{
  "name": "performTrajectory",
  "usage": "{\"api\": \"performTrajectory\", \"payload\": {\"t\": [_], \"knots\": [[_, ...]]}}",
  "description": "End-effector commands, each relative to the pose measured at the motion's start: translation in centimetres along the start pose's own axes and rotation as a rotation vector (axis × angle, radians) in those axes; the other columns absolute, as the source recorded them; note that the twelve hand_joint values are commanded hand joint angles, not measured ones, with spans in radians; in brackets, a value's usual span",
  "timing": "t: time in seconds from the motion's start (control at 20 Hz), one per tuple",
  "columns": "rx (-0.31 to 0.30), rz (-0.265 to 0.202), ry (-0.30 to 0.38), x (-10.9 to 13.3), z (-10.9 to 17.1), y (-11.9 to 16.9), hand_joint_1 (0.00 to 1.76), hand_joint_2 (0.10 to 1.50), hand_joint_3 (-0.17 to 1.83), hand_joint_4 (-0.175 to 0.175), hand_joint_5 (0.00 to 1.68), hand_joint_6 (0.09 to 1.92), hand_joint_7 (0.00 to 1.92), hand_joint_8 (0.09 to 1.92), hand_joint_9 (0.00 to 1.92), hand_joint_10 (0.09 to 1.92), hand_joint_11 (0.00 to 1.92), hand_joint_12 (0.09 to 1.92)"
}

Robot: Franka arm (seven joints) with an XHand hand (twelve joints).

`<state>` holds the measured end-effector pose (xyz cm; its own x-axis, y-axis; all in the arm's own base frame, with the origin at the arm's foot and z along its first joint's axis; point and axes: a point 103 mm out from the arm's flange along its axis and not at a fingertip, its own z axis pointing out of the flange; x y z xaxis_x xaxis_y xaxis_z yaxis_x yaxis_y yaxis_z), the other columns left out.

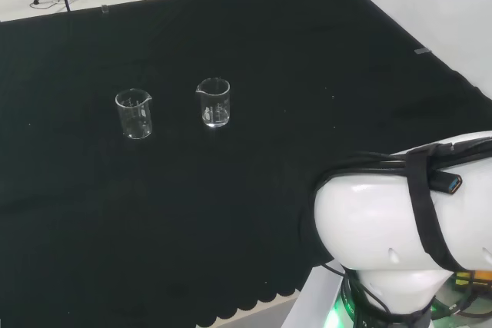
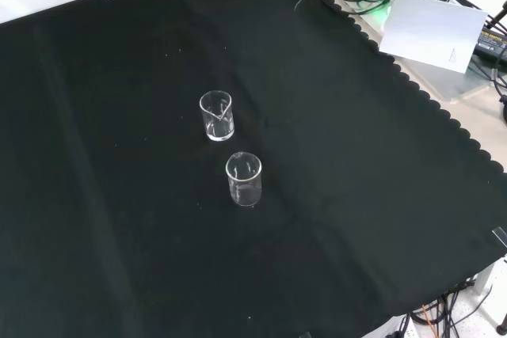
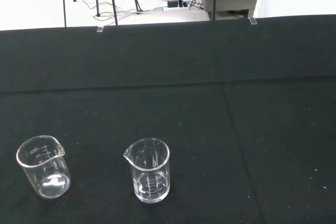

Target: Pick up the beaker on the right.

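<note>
Two clear beakers on the black cloth, both upright, the right one with a little clear liquid in the bottom and the left one looking empty, with loads of bare cloth around them on every side, well away from the scalloped edge (image 2: 428, 100) and the taped far edge. In the head view they sit side by side with a clear gap between: the right beaker (image 1: 214, 103) is the task's one, the left beaker (image 1: 134, 114) is its neighbour. From the front view they line up one behind the other instead, the right beaker (image 2: 216, 115) farther up the cloth and the left beaker (image 2: 244, 179) nearer the camera, apart, not touching. The wrist view gets closest: right beaker (image 3: 148, 170) with its spout pointing toward the left beaker (image 3: 43, 167), and you can make out the printed scale marks on both, which the other two views don't really give you. The head view has the arm's big white link (image 1: 400, 220) low at the right, wrapped with black cables, well clear of the glass. Can't tell what the hand's fingers are doing, and nothing is touching either beaker.
</note>
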<state>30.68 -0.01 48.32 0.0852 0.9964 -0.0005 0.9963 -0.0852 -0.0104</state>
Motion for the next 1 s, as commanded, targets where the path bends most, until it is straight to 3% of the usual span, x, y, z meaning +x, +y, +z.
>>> {"api": "performTrajectory", "payload": {"t": [0.05,0.25,0.7,1.0], "knots": [[-0.008,0.004,-0.010,-0.1,0.1,0.2,0.06,1.11,0.55,0.004,0.27,0.24,0.17,0.54,0.24,0.61,0.01,1.26],[-0.004,0.011,-0.010,-0.3,0.3,0.7,0.02,1.22,0.36,0.004,0.34,0.09,0.18,0.50,0.24,0.59,0.00,1.28],[0.012,0.033,-0.011,-0.7,1.9,2.1,0.02,1.23,0.33,0.003,0.35,0.09,0.19,0.49,0.24,0.59,0.00,1.28],[0.025,0.064,0.015,-1.9,4.7,3.5,0.03,1.23,0.33,0.002,0.35,0.09,0.19,0.49,0.24,0.59,0.00,1.28]]}}
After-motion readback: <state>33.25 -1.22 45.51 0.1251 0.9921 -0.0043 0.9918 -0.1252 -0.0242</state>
